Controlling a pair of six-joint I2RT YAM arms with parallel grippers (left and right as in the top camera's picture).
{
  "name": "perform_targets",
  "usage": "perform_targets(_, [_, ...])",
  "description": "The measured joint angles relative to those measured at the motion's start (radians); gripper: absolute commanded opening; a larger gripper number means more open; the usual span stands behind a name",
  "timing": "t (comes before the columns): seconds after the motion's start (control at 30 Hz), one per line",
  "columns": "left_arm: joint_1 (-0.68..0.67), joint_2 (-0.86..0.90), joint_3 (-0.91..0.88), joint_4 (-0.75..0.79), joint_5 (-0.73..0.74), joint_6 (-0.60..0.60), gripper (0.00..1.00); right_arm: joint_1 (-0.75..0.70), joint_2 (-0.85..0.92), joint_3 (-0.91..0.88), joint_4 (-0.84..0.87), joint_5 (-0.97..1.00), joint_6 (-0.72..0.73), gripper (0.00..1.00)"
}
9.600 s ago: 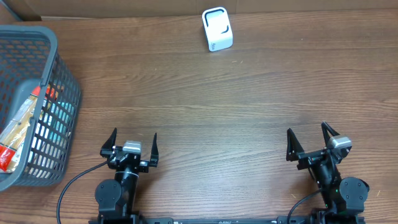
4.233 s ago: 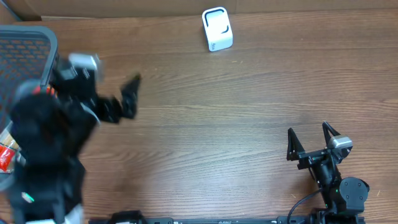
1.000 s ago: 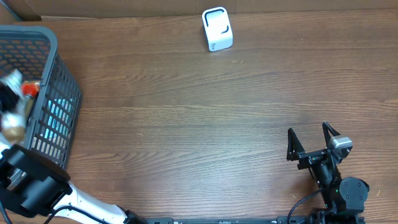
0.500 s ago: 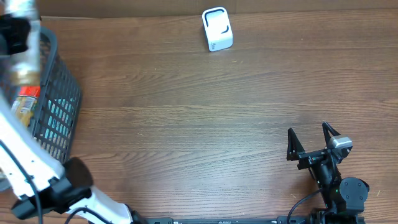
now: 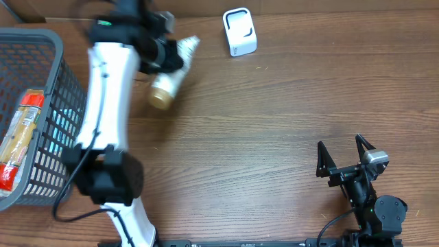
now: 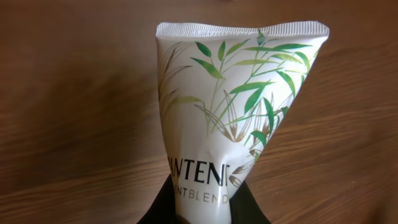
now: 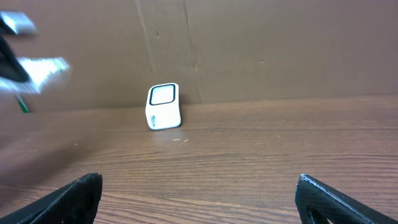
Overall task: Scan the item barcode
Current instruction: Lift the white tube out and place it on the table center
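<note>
**Left claw clamped on the tube, short of the scanner**

Overhead: the left claw (image 5: 164, 56) grips a white tube (image 5: 168, 84) in the air above the table (image 5: 260, 123). The tube hangs slanted, crimped end toward the white scanner (image 5: 239, 31) and tan cap toward the near edge. It is near the scanner but clearly apart from it, and clear of the basket (image 5: 65, 130). The right claw (image 5: 343, 159) rests at its corner, jaws spread wide and empty.

Left wrist: the claw (image 6: 202, 202) pinches the tube (image 6: 236, 93) low on its printed body, crimped end up. Only the leaf-patterned front shows; no barcode is visible.

Right wrist: the scanner (image 7: 164, 106) stands upright by the back wall. The tube (image 7: 43, 68) is a blur at far left, and the right claw (image 7: 199, 182) is released.

Judged risk: the barcode probably sits on a face these views hide, so it may be presented turned away from the scanner window and not read. The pinch on a soft tube is narrow, so the tube could also buckle or twist.
</note>
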Motion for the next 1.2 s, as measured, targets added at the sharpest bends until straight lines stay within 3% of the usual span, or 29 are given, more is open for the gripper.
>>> perform_targets(0.3, [-0.201,0.022,-0.438,0.466,-0.019,-0.135,0.04,0.000,0.000,0.000,0.001,0.000,0.000,1.00])
perform_targets(0.47, [-0.248,0.022,-0.574,0.577,-0.020,-0.185,0.05,0.000,0.001,0.000,0.001,0.000,0.000,1.00])
perform_targets(0.53, [-0.261,0.022,-0.606,0.591,-0.021,-0.198,0.14,0.000,0.001,0.000,0.001,0.000,-0.001,1.00])
perform_targets(0.63, [-0.282,0.022,-0.625,0.595,-0.025,-0.212,0.37,0.000,0.001,0.000,0.000,0.000,0.000,1.00])
perform_targets(0.73, [-0.302,0.022,-0.626,0.589,-0.021,-0.226,0.53,0.000,0.001,0.000,0.000,0.000,-0.001,1.00])
perform_targets(0.8, [-0.316,0.022,-0.626,0.584,-0.019,-0.228,0.72,0.000,0.001,0.000,0.000,0.000,-0.001,1.00])
perform_targets(1.0, [-0.288,0.020,-0.517,0.428,-0.018,-0.194,1.00,0.000,0.001,0.000,0.000,0.000,-0.001,1.00])
perform_targets(1.2, [-0.110,-0.018,-0.085,0.191,-0.018,-0.122,0.99,0.000,0.001,0.000,-0.001,0.000,-0.001,1.00])
